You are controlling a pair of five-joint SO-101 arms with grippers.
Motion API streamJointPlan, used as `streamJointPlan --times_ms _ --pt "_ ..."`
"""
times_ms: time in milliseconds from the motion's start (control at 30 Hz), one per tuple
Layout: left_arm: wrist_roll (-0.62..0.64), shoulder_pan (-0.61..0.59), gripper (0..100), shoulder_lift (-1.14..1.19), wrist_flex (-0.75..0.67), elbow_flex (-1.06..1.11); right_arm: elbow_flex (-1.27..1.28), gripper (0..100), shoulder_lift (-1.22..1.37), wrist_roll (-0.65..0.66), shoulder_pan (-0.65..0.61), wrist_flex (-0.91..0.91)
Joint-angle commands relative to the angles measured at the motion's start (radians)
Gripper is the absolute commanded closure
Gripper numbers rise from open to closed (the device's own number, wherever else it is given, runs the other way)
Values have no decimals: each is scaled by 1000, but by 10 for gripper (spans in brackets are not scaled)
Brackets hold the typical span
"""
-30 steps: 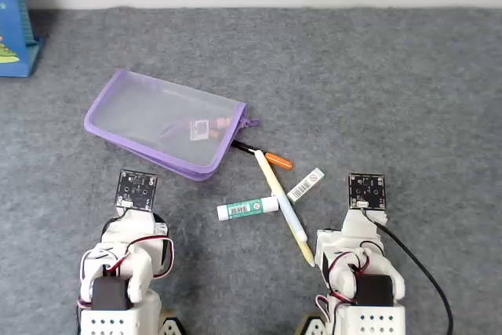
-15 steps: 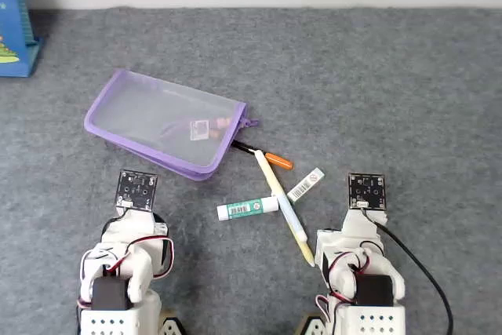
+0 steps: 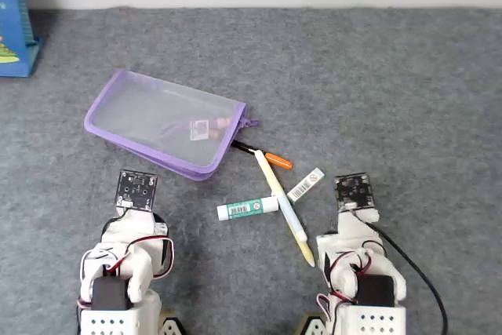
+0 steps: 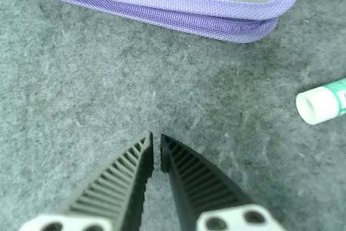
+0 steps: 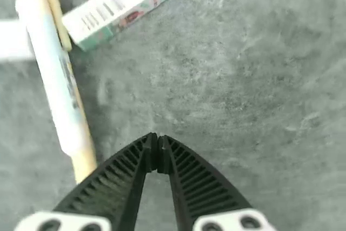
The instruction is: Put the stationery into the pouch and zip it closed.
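On desk (image 3: 408, 100), front centre: four stationery items are outside the pouch (image 3: 161, 127). That's a glue stick (image 3: 248, 208), long pale pen (image 3: 284, 209), orange-capped pen (image 3: 271, 158) and small white barcoded box (image 3: 306, 184).

Pouch lies flat, left of the pile, with the zip pull (image 3: 249, 123) at the end nearest the pens. Can't tell if the zip is open.

Left hand (image 4: 157, 147) is clenched and empty, low over the desk just short of the pouch's near edge. Right hand (image 5: 157, 147) is clenched and empty, beside the long pen and near the box.

Risks:
- Long pen lies across the glue stick's end, just beside the box. A pinch on one likely drags the others.
- Glue stick is round and may roll.
- Pouch is limp. Pushing items in with nothing holding the mouth will probably shove it along.
- Orange-capped pen's dark tip sits at the pouch edge and could foul the zip.

Blue box (image 3: 14, 21) sits at the far left corner, well apart.
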Motion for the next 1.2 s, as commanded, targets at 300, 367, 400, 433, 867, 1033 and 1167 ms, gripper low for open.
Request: streamJointPlan --times_ms 300,367,400,433,867,1033,1167 --pt "11 -2 967 -14 5 -4 -339 991 12 -66 -21 74" --pt "11 -2 967 -14 5 -4 -437 991 38 -98 -58 94" --pt "11 -2 967 -14 5 -4 -474 991 67 -115 -84 94" --pt "11 -2 967 -14 5 -4 -505 991 104 -132 -110 88" --pt "11 -2 967 -14 5 -4 -726 987 769 -157 -185 -329" --pt "11 -2 967 -14 5 -4 -896 987 1075 -153 -185 -407" --pt "11 -2 967 -14 5 -4 -1083 951 1342 -150 -185 -435"
